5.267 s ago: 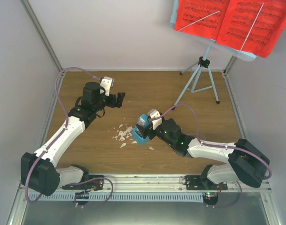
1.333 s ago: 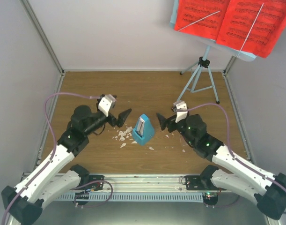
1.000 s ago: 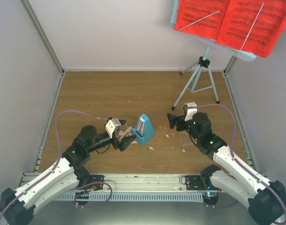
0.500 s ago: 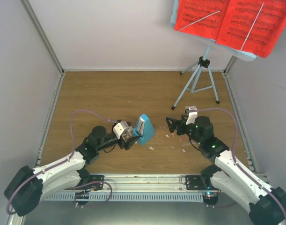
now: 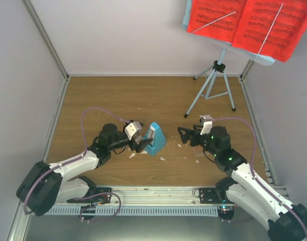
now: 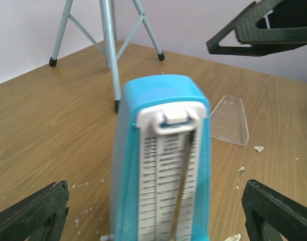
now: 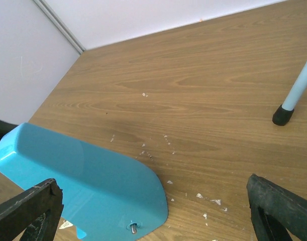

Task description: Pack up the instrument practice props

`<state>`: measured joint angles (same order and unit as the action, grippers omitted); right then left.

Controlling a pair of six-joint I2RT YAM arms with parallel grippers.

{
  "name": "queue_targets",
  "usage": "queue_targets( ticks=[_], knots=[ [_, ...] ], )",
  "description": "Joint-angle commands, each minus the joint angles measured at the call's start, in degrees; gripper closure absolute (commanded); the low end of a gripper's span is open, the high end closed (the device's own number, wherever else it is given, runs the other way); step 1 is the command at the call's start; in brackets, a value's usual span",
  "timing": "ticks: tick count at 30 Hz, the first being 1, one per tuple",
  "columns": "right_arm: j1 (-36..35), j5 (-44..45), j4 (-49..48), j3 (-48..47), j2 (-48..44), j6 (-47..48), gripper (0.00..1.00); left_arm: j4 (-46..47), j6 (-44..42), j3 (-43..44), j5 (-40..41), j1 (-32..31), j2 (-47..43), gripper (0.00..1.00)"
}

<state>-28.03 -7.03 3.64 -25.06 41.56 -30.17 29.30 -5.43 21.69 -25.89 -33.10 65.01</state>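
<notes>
While the blue metronome [image 5: 154,139] is standing upright near the middle of the wooden table [image 5: 118,98], both arms are pointing at it, one from each side. Lots of bare wood is lying open behind it, all the way to the back wall. The music stand [image 5: 214,83] is standing in the far right corner, holding the red pages [image 5: 246,22] up high.

The left pincer [image 5: 142,145] is sitting right by the metronome's left side. Its fingers [image 6: 35,213] are spread wide, one on each side of the white front, not pinching it. The right pincer [image 5: 182,134] is hanging a little way off to the right, also spread wide and holding nothing. The clear cover [image 6: 229,120] is lying flat on the table near the right pincer. Around the metronome's foot, small white scraps [image 5: 163,158] are lying.
</notes>
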Motion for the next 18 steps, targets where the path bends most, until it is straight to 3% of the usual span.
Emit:
queue_targets(
  ticks=[1,9,18],
  knots=[
    [0.46,-1.17,-1.27,1.13,-0.56,-1.2,0.0,4.7,-0.86,2.78,-5.5,2.2,3.59,0.07],
    [0.42,-0.8,-1.3,-0.98,1.7,0.23,0.0,3.5,-2.39,5.37,-7.07,2.34,7.51,0.15],
    [0.52,-1.36,-2.17,-1.25,3.29,-0.06,0.0,1.82,-3.04,7.22,-7.69,2.41,9.05,0.34]
  ],
)
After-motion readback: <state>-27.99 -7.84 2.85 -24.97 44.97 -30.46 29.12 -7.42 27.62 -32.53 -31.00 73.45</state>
